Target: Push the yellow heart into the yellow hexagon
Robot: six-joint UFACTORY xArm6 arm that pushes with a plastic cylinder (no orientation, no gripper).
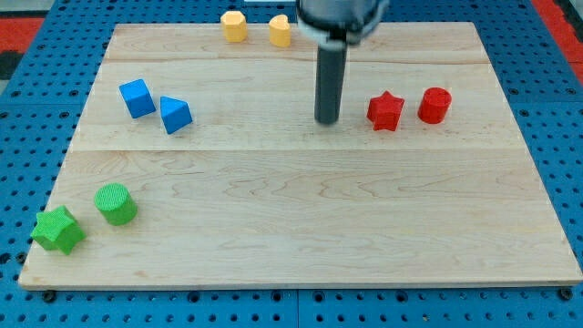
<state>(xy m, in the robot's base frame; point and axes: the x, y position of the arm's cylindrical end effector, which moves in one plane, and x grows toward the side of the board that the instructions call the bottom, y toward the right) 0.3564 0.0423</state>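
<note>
Currently, the yellow heart (280, 30) is seen at the view's top edge, near the yellow hexagon (235, 25) to its left but apart from it. My tip (327, 120), a bare rod with nothing to grasp, is placed below and right of the heart. A leftward push from the heart's right side is advised. The wooden board (301, 228) is surrounded by blue pegboard (556, 137).
</note>
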